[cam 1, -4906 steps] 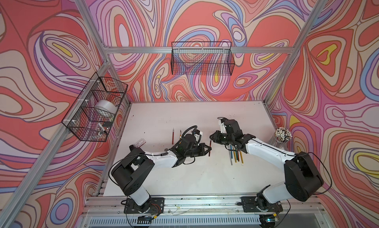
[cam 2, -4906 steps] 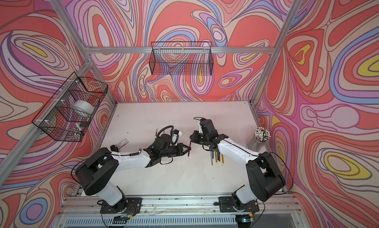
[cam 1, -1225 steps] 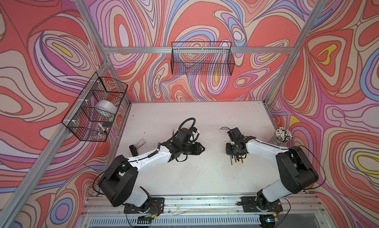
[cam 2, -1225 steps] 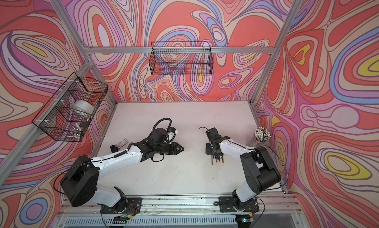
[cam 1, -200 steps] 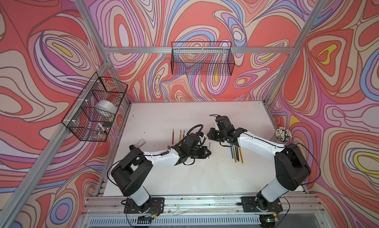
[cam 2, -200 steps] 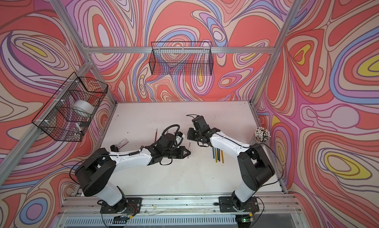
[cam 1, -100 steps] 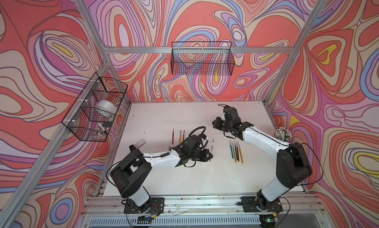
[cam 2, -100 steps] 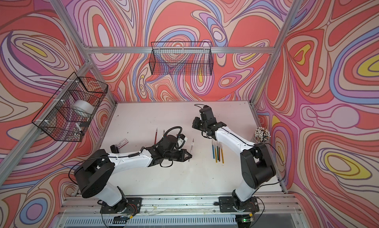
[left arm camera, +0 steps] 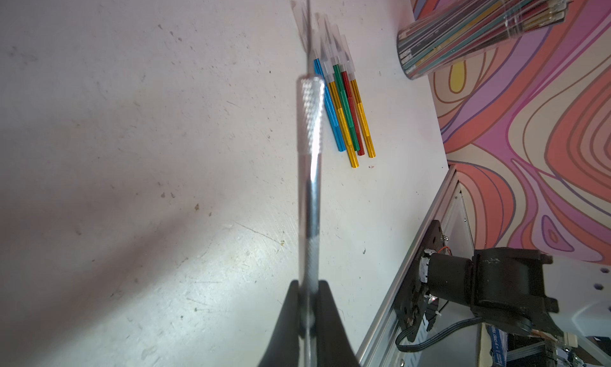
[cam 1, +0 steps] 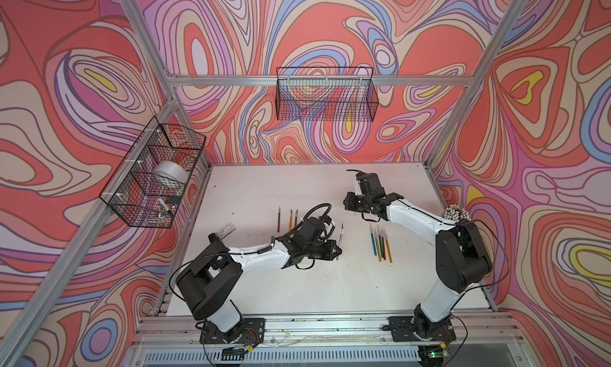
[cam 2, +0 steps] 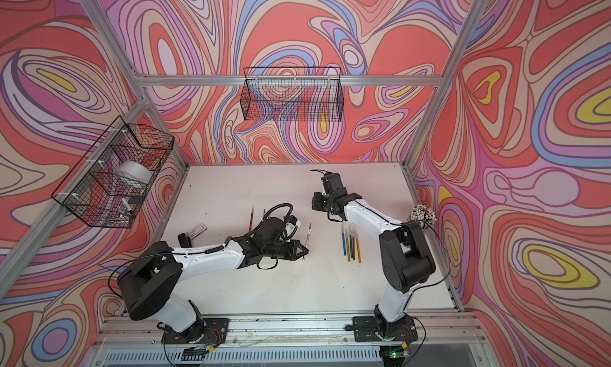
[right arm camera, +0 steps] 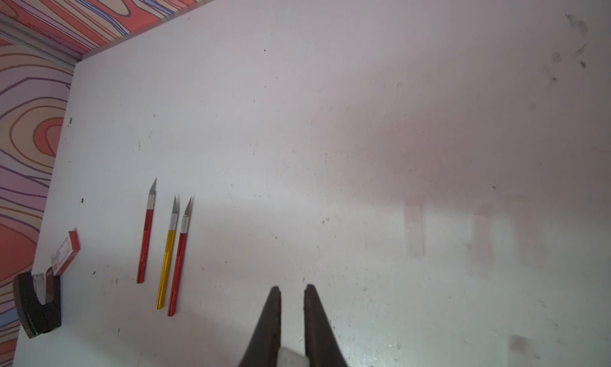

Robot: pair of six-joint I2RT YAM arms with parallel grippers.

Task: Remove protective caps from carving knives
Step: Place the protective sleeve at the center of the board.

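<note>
My left gripper is shut on the handle end of a silver carving knife; its bare blade points toward the back. My right gripper hovers farther back, shut on a whitish protective cap deep between its fingers. Three uncapped carving knives, two red and one gold, lie left of centre. Several capped knives lie bunched at the right, their protective caps on. Faint loose caps lie on the table.
A clear cup of white-tipped sticks stands at the right edge. A small red-and-white box and a black holder sit at the left edge. Wire baskets hang on the walls.
My right gripper has pulled away from the left one toward the back of the table, taking the cap with it. The left gripper keeps the silver knife, its blade now bare.
</note>
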